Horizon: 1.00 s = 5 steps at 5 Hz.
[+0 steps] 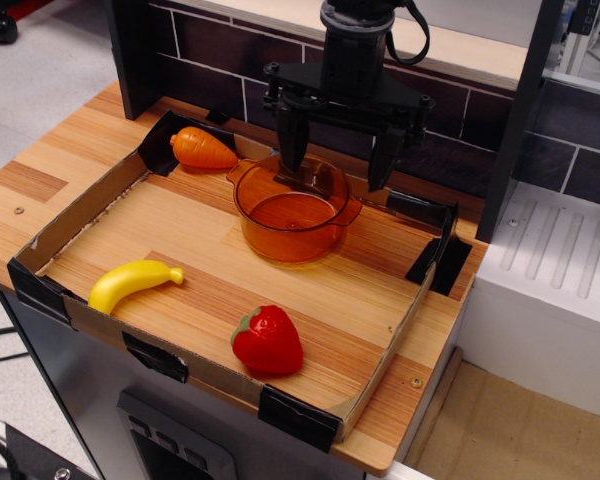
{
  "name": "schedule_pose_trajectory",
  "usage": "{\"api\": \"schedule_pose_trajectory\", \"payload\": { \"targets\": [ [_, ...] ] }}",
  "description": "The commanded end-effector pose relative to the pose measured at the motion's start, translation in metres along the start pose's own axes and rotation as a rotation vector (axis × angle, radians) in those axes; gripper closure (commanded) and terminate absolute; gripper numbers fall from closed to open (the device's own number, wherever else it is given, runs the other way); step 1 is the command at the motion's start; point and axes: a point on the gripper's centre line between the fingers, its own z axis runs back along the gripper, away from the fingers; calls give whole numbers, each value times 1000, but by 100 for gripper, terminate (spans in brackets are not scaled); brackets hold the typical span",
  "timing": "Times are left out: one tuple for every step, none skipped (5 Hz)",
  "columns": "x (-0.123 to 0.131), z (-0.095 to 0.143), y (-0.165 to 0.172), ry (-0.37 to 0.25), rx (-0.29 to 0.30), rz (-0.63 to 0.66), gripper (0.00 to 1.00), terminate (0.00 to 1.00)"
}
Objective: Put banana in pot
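Observation:
The yellow toy banana (133, 282) lies on the wooden tray floor at the front left, near the cardboard edge. The translucent orange pot (293, 210) stands upright in the middle back of the tray and looks empty. My gripper (336, 163) hangs open just above and behind the pot's far rim, its two black fingers (291, 140) spread apart and holding nothing. The banana is far to the gripper's front left.
An orange toy carrot (202, 148) lies at the back left corner. A red toy strawberry (268, 340) sits at the front edge. A low cardboard wall (80, 215) with black tape corners rings the tray. A dark brick wall stands behind, and a white unit (555, 290) stands to the right.

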Motion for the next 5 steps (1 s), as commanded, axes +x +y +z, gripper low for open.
{"api": "schedule_pose_trajectory", "payload": {
  "targets": [
    [0, 0, 0, 0, 0, 0, 0, 0],
    [-11, 18, 6, -49, -65, -106, 0, 0],
    [-26, 17, 23, -48, -97, -191, 0, 0],
    [-37, 20, 49, -22, -151, -274, 0, 0],
    [-42, 9, 75, 77, -154, -348, 0, 0]
  ]
}}
